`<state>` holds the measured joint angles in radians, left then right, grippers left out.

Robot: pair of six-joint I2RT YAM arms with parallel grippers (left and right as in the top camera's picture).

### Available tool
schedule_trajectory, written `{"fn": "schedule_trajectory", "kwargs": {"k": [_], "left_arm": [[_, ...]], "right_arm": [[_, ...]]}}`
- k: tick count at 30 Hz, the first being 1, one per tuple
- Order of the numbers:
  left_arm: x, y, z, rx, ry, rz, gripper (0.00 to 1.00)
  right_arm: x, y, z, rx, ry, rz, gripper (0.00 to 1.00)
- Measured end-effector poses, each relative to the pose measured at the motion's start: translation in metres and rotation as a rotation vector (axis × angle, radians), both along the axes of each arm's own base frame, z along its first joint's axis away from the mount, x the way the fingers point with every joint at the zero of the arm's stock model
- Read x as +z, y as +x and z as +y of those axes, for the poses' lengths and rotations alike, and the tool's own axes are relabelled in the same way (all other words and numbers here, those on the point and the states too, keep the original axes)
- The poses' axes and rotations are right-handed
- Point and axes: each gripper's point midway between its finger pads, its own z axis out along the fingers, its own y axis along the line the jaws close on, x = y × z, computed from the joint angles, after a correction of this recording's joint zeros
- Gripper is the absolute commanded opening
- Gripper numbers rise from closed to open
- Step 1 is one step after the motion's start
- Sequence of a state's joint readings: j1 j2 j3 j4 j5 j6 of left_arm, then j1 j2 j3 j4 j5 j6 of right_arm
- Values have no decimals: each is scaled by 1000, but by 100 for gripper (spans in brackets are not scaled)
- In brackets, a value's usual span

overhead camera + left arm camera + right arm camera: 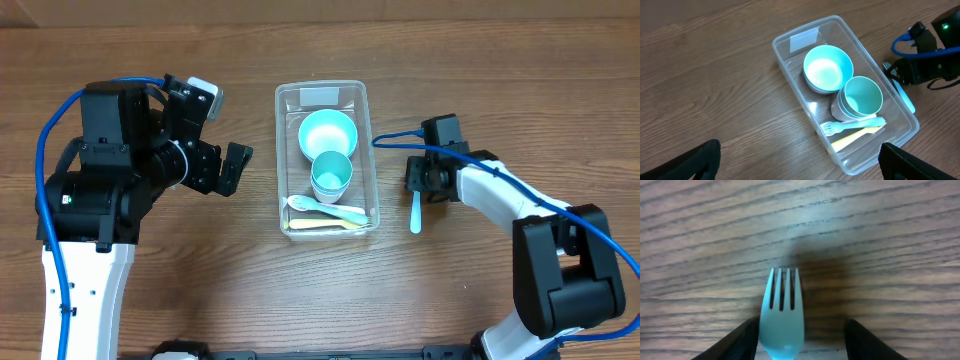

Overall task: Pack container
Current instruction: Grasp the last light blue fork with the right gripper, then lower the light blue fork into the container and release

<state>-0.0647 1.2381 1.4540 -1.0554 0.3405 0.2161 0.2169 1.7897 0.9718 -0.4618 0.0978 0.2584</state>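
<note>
The clear plastic container (pixel 281 160) stands at the table's middle, with a whitish label at its far end. It holds a teal bowl (pixel 327 133), a teal cup (pixel 331 175), a light blue fork (pixel 325 207) and a yellow utensil (pixel 320 224). My left gripper (pixel 225 168) is open and empty, to the left of the container (pixel 783 64). My right gripper (pixel 420 182) is open, low over a light blue fork (pixel 416 215) that lies on the table to the right of the container. In the right wrist view the fork (pixel 781 315) lies between the fingers (pixel 800 340), against the left one.
The left wrist view shows the bowl (pixel 827 67), the cup (pixel 860 97), the light blue fork (pixel 850 125) and the yellow utensil (pixel 855 137) inside the tub. The right arm and its blue cable (pixel 920 45) are beyond it. Wooden tabletop lies all round.
</note>
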Motion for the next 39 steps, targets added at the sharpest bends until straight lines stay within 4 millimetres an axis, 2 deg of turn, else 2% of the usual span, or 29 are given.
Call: {"fn": "schedule_trajectory", "kwargs": {"k": [1, 4, 8, 13, 16, 20, 23, 26, 27, 29, 30, 32, 34, 36, 37, 39], "left_arm": [[0, 0, 0, 0, 0, 0, 100], [0, 0, 0, 0, 0, 0, 100], [0, 0, 0, 0, 0, 0, 100], [0, 0, 0, 0, 0, 0, 100], [0, 0, 0, 0, 0, 0, 100], [0, 0, 0, 0, 0, 0, 100], [0, 0, 0, 0, 0, 0, 100], [0, 0, 0, 0, 0, 0, 100], [0, 0, 0, 0, 0, 0, 100], [0, 0, 0, 0, 0, 0, 100], [0, 0, 0, 0, 0, 0, 100], [0, 0, 0, 0, 0, 0, 100], [0, 0, 0, 0, 0, 0, 100], [0, 0, 0, 0, 0, 0, 100], [0, 0, 0, 0, 0, 0, 100], [0, 0, 0, 0, 0, 0, 100]], "right_arm": [[0, -1, 2, 8, -21, -2, 58], [1, -2, 6, 20, -48, -9, 43], [1, -1, 4, 16, -60, -11, 28], [1, -1, 4, 16, -61, -13, 20], [1, -1, 4, 15, -61, -13, 6], [3, -7, 2, 16, -71, 31, 4], [28, 9, 7, 17, -62, 22, 4], [76, 34, 14, 16, -39, -54, 4], [85, 38, 15, 15, -34, -75, 4], [136, 45, 20, 24, 7, -196, 4], [153, 42, 23, 39, 23, -235, 4], [186, 32, 48, 177, 69, -306, 4], [204, 7, 101, 486, 128, -337, 4], [206, -28, 150, 823, 192, -329, 4], [204, -49, 169, 984, 221, -317, 4], [199, -75, 196, 1226, 254, -323, 4]]}}
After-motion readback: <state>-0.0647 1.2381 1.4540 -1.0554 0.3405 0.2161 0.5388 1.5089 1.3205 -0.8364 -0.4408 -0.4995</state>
